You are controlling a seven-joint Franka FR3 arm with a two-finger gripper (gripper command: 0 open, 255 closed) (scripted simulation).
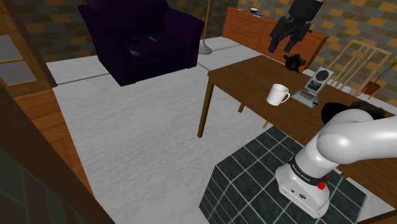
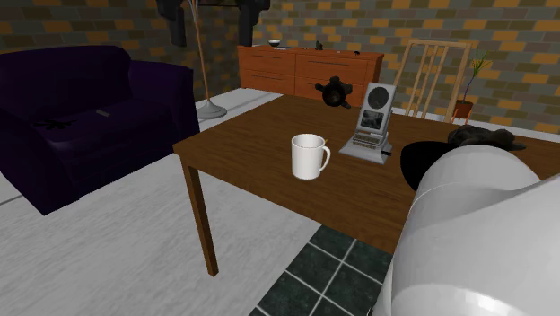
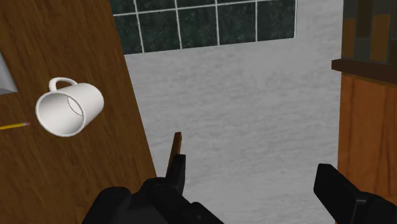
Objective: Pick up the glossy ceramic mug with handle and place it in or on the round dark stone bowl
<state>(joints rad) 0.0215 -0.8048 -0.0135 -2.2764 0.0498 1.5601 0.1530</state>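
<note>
white glazed mug [image 2: 308,156] upright on the wooden tabletop [image 2: 242,148], near grey device [image 2: 372,121], handle toward the device | pincer [image 3: 254,184] open and empty, high up, well apart from the device | judged light, rigid, slick, chippable: pinch the rim wall opposite the handle, gently

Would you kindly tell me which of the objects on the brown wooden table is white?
The glossy white mug with a handle, standing upright; the boxy device beside it is grey and the small lumpy object beyond is black.
</note>
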